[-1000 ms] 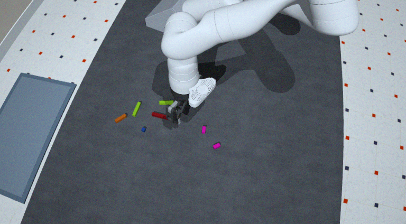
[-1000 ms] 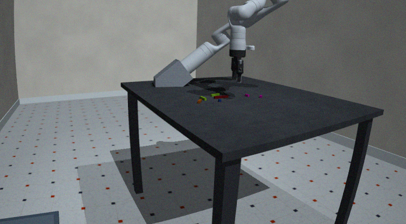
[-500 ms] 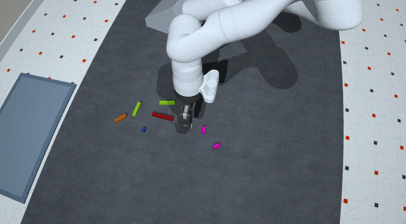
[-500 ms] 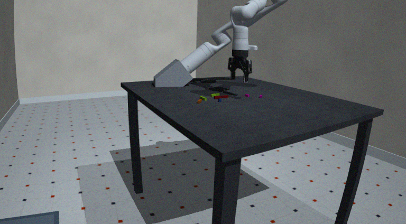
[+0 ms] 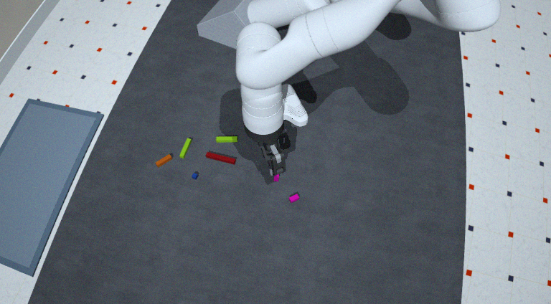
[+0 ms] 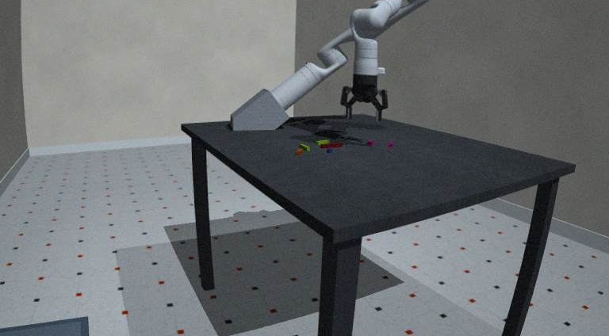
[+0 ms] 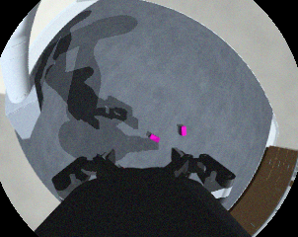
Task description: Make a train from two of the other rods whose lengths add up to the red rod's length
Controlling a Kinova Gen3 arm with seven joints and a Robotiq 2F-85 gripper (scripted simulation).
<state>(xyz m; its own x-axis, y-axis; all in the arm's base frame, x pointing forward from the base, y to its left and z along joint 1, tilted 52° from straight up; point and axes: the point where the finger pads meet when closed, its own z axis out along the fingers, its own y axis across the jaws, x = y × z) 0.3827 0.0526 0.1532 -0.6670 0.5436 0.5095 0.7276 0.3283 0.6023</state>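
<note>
My gripper (image 6: 364, 119) (image 7: 143, 155) is open and empty, high above the table. In the top view it partly overlaps one magenta rod (image 5: 276, 178) (image 6: 370, 143) (image 7: 154, 138). A second magenta rod (image 5: 294, 198) (image 6: 391, 144) (image 7: 184, 130) lies apart, farther from the arm base. The red rod (image 5: 220, 158) (image 6: 331, 145) lies to their left in the top view. One lime rod (image 5: 225, 139) (image 6: 322, 142) lies just behind it; another lime rod (image 5: 185, 148) (image 6: 304, 147) lies farther left at a slant. No rods touch.
An orange rod (image 5: 163, 160) (image 6: 298, 151) lies left of the slanted lime rod, and a small blue rod (image 5: 194, 176) (image 6: 329, 150) lies in front of the red rod's left end. The grey arm base (image 5: 222, 20) (image 6: 258, 113) stands at the back of the dark table (image 5: 365, 223) (image 6: 404, 180).
</note>
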